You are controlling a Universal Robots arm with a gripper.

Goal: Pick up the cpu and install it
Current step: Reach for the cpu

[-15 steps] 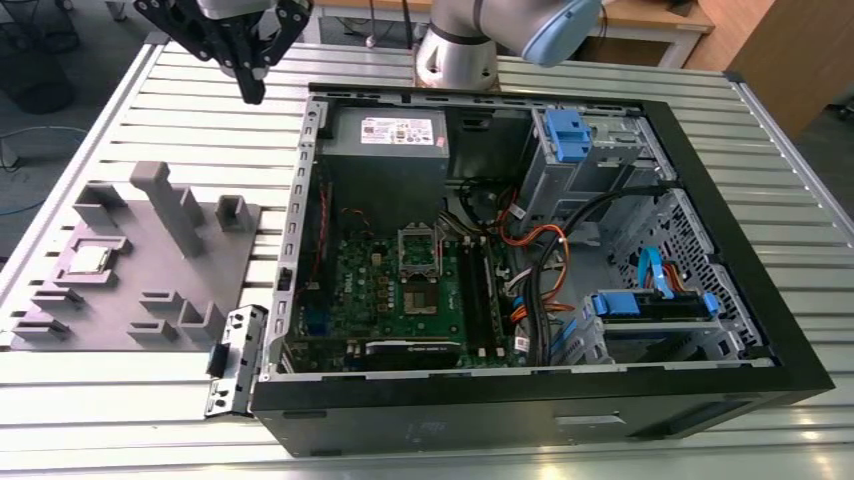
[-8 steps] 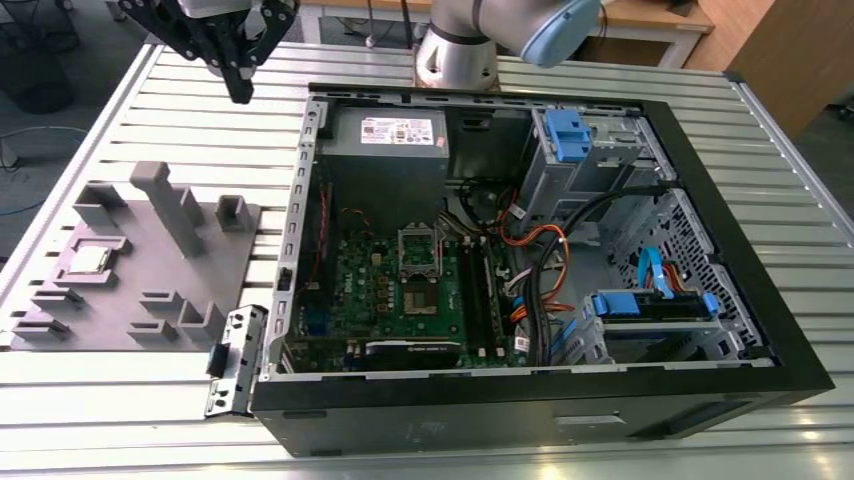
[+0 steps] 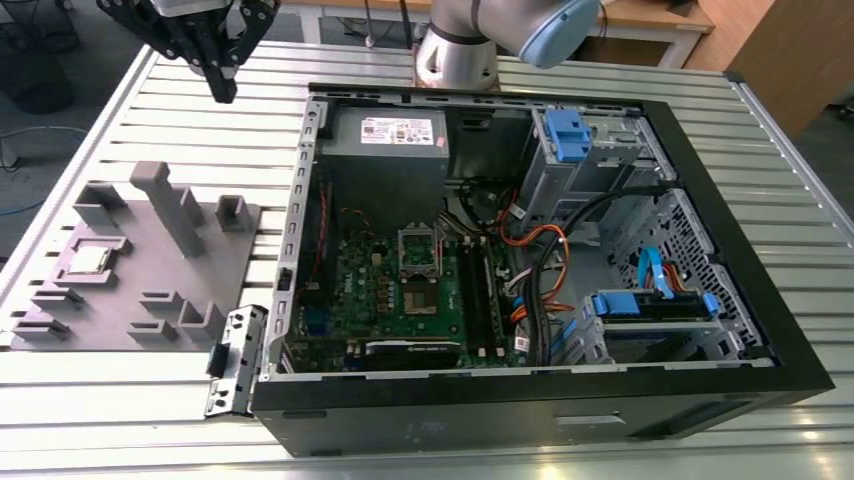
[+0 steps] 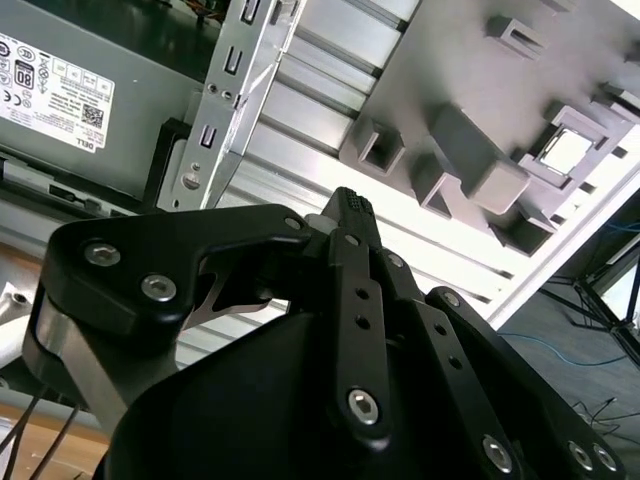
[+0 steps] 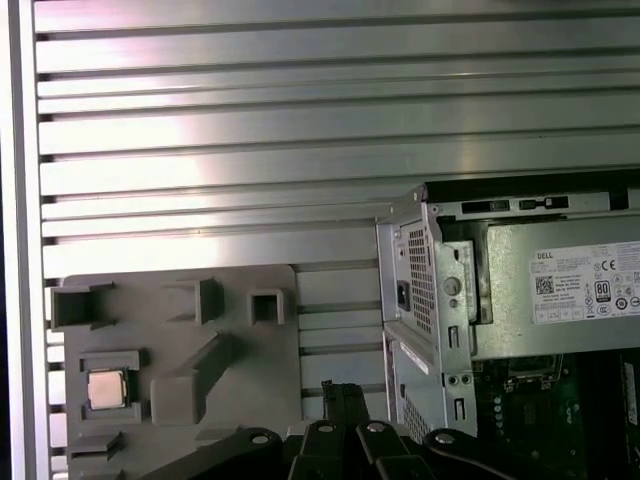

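While the claw hangs clenched on nothing above the table's corner near the arm's base, the cpu lies flat in a square pocket of the grey tray, toward the tray edge farthest from the computer case. It is probably light, stiff and smooth-topped, with a delicate underside. Its opposite rim edges look the safest hold, though pocket walls crowd them. The table is ribbed aluminium, with dark floor beyond its edge.
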